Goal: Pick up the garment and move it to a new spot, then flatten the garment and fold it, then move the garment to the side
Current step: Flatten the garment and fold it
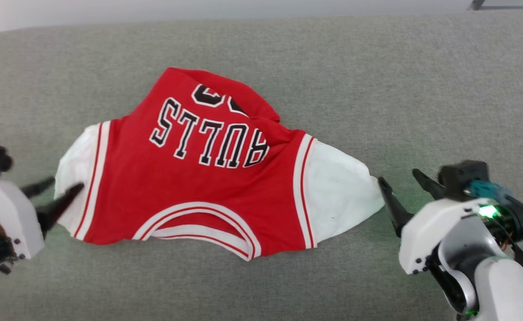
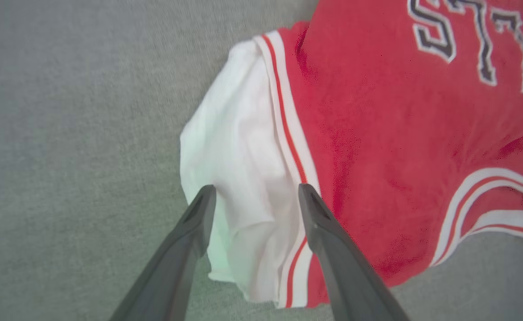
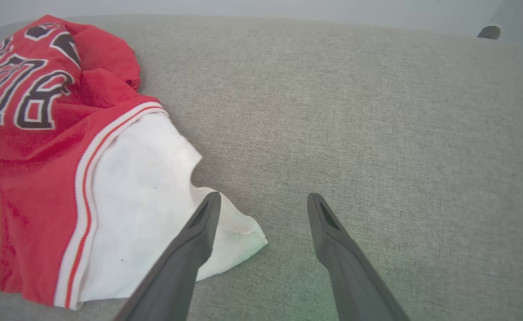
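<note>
At the far left of the head view the left gripper (image 1: 67, 183) is blurred and its arm is cut off by the edge. Its two fingers stand apart, released, straddling the left white sleeve (image 2: 243, 147) of the garment (image 1: 199, 191); whether they touch the cloth is hard to judge. The garment lies crumpled midway across the grey surface (image 1: 377, 67): red body, striped trim, "BULLS" upside down, the number beyond it half lost in a fold. The right gripper (image 1: 397, 174) is spread wide, holding nothing, one finger over the tip of the right sleeve (image 3: 145, 187)
</note>
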Controlling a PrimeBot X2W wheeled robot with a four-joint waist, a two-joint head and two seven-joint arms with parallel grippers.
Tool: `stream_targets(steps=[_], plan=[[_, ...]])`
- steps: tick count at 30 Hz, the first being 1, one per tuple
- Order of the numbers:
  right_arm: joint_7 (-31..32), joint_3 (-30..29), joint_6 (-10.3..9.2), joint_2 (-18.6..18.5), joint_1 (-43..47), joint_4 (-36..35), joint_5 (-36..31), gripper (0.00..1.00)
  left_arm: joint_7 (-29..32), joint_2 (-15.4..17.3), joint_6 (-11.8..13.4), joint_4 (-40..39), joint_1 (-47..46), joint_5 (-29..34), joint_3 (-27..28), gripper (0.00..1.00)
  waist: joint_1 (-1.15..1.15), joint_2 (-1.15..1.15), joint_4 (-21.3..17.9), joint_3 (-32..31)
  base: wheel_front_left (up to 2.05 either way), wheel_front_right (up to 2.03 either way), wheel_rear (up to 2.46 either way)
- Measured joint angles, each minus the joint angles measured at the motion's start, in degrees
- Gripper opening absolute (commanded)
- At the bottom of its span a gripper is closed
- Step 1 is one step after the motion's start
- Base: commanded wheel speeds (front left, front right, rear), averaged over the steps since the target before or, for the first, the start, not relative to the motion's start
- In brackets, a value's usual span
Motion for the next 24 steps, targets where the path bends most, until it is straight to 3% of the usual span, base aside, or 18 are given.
stream_targets(steps=[6, 9, 14, 17, 18, 19, 20, 24], plan=[[12.3, 4.4, 0.0, 0.1, -2.9, -2.4, -5.5, 1.0, -18.7, -0.5, 0.0, -0.5, 4.1, 0.8, 3.3, 1.0, 0.0, 0.0, 2.1, -1.0, 0.0, 0.0, 0.0], [18.5, 5.8, 0.0, -1.4, -3.7, -3.5, -6.9, 1.0, -21.5, -2.1, 0.6, -0.1, 6.6, 3.4, 6.0, 1.0, 0.0, 0.0, 3.6, -1.4, 0.0, 0.0, 0.0], [26.6, 6.1, 0.0, -4.8, -4.2, -5.6, -5.6, 1.0, -21.9, -9.2, 3.5, -1.8, 13.5, 14.2, 23.2, 1.0, 0.0, 0.0, 6.6, -1.8, 0.0, 0.0, 0.0], [29.9, 5.7, 0.0, -5.8, -4.2, -6.4, -4.4, 1.0, -21.9, -14.7, 3.8, -3.3, 21.6, 22.3, 34.0, 1.0, 0.0, 0.0, 8.4, -1.9, 0.0, 0.0, 0.0], [30.7, 5.1, 0.0, -5.6, -4.2, -6.4, -3.8, 0.95, -21.9, -16.5, 3.7, -4.1, 23.9, 25.1, 37.5, 1.0, 0.0, 0.0, 9.0, -1.9, 0.0, 0.0, 0.0], [31.2, 4.5, 0.0, -5.5, -4.2, -6.4, -3.5, 0.33, -21.9, -18.2, 3.6, -4.7, 25.9, 27.8, 41.1, 1.0, 0.0, 0.0, 9.4, -1.9, 0.0, 0.0, 0.0], [31.6, 3.9, 0.0, -5.4, -4.1, -6.4, -3.2, 0.0, -21.9, -19.7, 3.4, -5.4, 27.8, 30.8, 44.2, 1.0, 0.0, 0.0, 9.9, -1.9, 0.0, 0.0, 0.0], [32.1, 0.9, 0.0, -4.1, -2.9, -6.1, -2.2, 0.0, -21.9, -26.1, 1.9, -7.6, 35.2, 39.8, 54.7, 1.0, 0.0, 0.0, 10.7, -1.6, 0.0, 0.0, 0.0]])
